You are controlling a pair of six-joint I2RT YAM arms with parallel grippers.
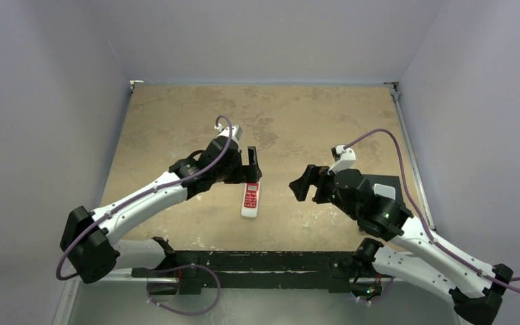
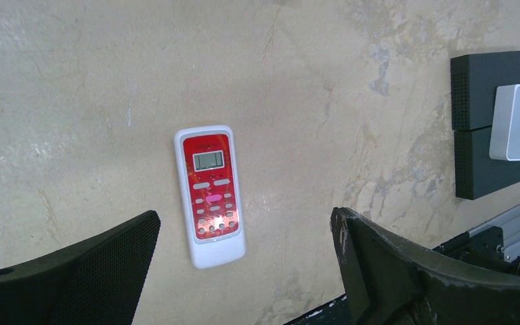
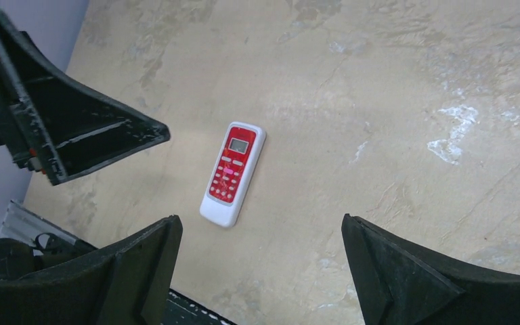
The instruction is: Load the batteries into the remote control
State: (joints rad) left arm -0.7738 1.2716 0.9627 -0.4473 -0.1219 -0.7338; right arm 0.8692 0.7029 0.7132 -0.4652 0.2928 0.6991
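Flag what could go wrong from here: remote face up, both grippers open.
1. The remote control lies flat, buttons up; a pinch may skid it along the table instead of lifting it.
2. No batteries show in any view, so loading can't be confirmed.
3. Left gripper and right gripper both sit near it; reaching together, they could clash.

The remote control lies on the table between the left arm and the right arm.

Red-fronted white remote control on mottled tan table
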